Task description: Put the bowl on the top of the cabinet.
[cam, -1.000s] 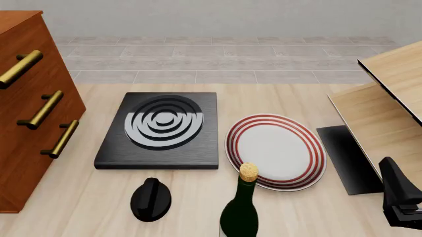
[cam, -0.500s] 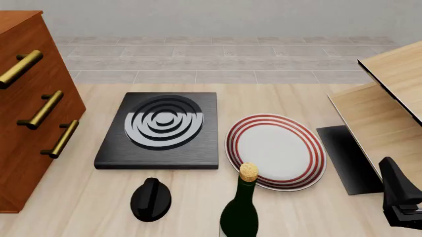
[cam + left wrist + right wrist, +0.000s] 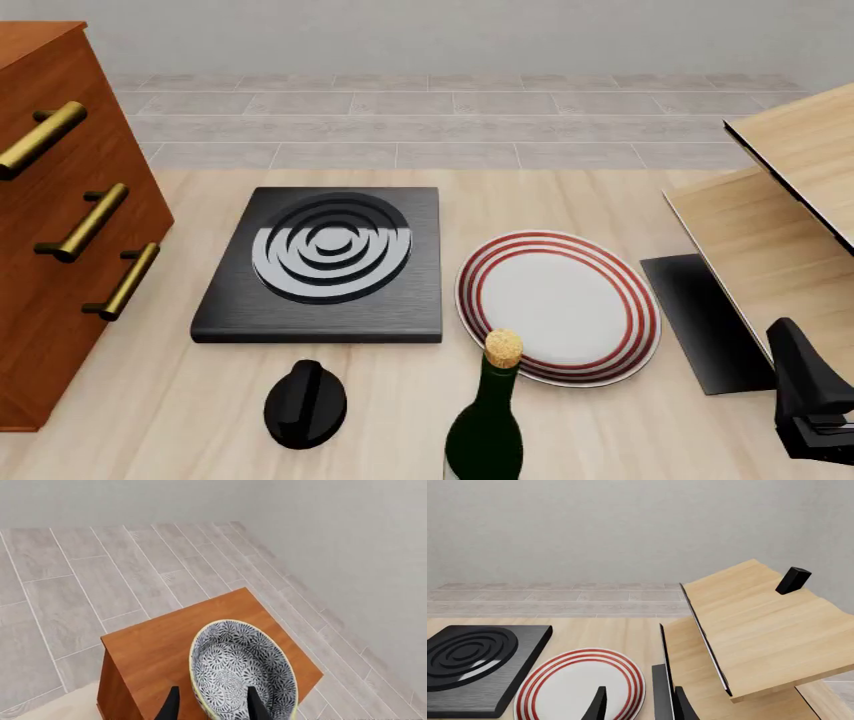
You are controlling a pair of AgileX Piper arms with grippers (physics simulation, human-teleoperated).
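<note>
- Grey tiled floor and a plain grey wall sit behind a light wood table (image 3: 174, 420), pretty bare sim kitchen setup.
- On the table: a black hob plate (image 3: 324, 262), a white plate with red rings (image 3: 558, 303), a corked dark bottle (image 3: 487, 420) and a black knob-looking thing (image 3: 306, 403).
- Left gripper (image 3: 210, 707) has its fingers (image 3: 254, 705) straddling the near rim of the bowl (image 3: 241, 672), one inside and one outside, so it looks clamped on that edge.
- Bowl is over the flat top of the cabinet (image 3: 167, 647); can't tell if it's touching down or just above it.
- Looks like glazed ceramic to me: stiff, slick, chippable, light enough. Rim pinch is the only real hold, so I'd lower it gently before letting go.
- Right gripper (image 3: 637, 705) is parted with nothing between its fingers, parked near the pale wood panel structure (image 3: 754, 630).
</note>
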